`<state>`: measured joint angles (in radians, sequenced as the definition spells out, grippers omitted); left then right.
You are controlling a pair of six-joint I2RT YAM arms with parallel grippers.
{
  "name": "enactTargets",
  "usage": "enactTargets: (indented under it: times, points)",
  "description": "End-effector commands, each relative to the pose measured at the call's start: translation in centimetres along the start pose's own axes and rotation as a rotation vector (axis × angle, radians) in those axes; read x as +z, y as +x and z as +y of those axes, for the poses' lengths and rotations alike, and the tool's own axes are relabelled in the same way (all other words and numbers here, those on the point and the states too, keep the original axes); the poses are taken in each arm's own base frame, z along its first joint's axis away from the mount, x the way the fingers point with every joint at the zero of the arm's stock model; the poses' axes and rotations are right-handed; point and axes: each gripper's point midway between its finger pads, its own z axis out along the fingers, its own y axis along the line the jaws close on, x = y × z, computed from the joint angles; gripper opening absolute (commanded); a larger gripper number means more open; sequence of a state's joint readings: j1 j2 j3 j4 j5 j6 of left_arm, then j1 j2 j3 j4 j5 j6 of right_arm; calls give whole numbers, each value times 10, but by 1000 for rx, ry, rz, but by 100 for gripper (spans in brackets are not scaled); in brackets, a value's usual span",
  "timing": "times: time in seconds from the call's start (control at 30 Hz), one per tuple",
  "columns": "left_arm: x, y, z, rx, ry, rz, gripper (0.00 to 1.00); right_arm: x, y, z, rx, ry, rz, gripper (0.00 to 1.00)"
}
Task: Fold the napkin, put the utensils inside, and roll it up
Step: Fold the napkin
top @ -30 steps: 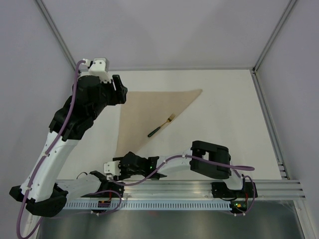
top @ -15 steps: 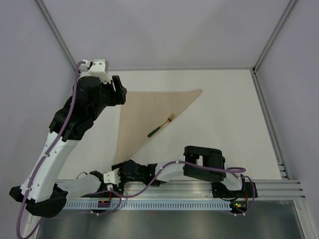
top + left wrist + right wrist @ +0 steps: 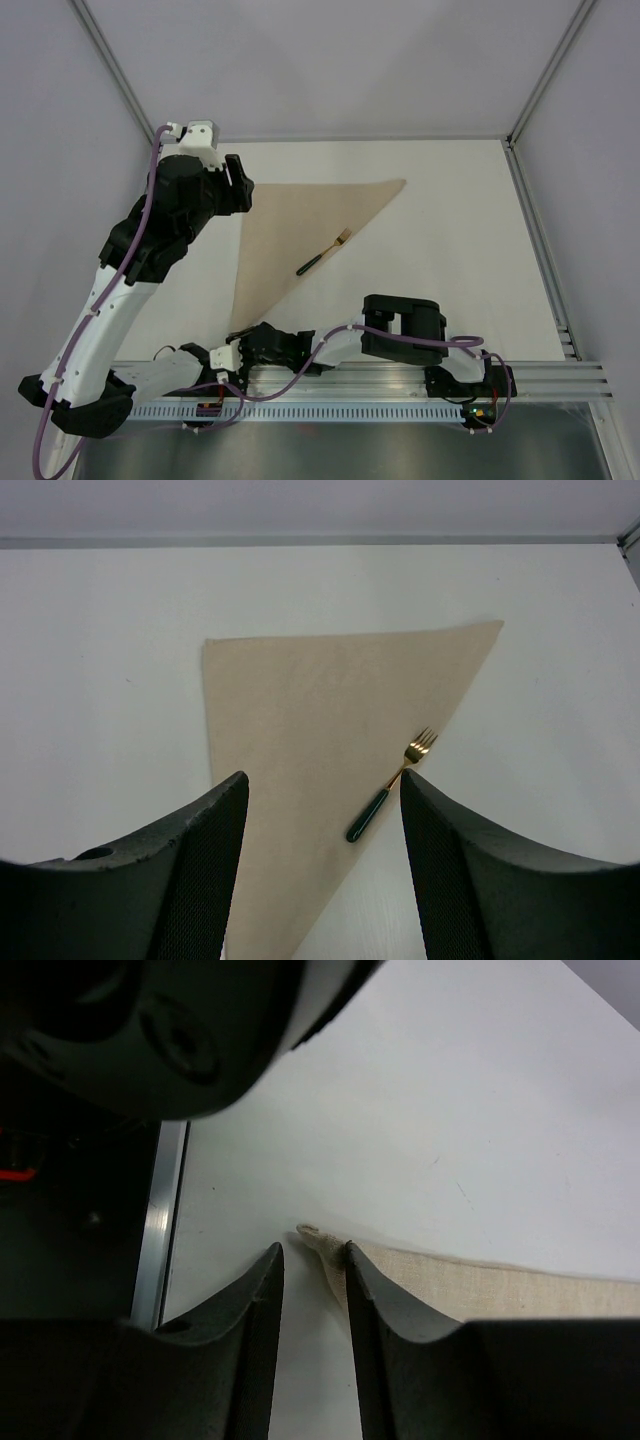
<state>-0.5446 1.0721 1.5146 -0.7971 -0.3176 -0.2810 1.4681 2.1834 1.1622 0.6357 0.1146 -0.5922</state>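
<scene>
My right gripper [image 3: 312, 1252] has stayed low by the near edge of the table [image 3: 450, 200] over the past second and still sits at the near-left corner of the napkin [image 3: 300, 225]. Its jaws have drawn in but are not yet together. In the wrist view the beige tip pokes up between the two fingers with a sliver of white surface still showing beside it. From that angle I can't say whether either pad is touching the cloth.

The napkin hasn't moved. It lies flat on the left half of the table, already folded into a triangle, and the fork [image 3: 322, 252] rests across its long diagonal edge, tines toward the far right.

My left gripper [image 3: 322, 780] hangs over the far-left corner, jaws wide apart and holding nothing, as it was a second ago.

I read this as the fold and the fork placement done, with the pinch that begins the roll just under way.
</scene>
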Motion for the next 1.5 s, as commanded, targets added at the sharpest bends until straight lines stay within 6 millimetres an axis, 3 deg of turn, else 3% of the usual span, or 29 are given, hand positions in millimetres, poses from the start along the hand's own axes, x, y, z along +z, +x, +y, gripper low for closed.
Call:
enactTargets:
  times: [0.0, 0.57, 0.73, 0.97, 1.23, 1.47]
  points:
    - [-4, -1, 6, -13, -21, -10, 67, 4, -2, -2, -2, 31, -26, 37]
    - [-4, -1, 6, -7, -22, -12, 67, 6, -6, -23, 30, 80, -19, 14]
    - [-3, -1, 6, -5, -23, -9, 67, 4, -11, -35, 43, 93, -30, 12]
    - [-2, 0, 5, -4, -23, -8, 67, -2, -14, -44, 52, 91, -46, 36]
    - [1, 2, 5, 0, -24, -1, 67, -4, -14, -45, 47, 75, -53, 45]
    - [4, 4, 5, 10, -29, 7, 67, -4, -13, -36, 59, 25, -59, 45]
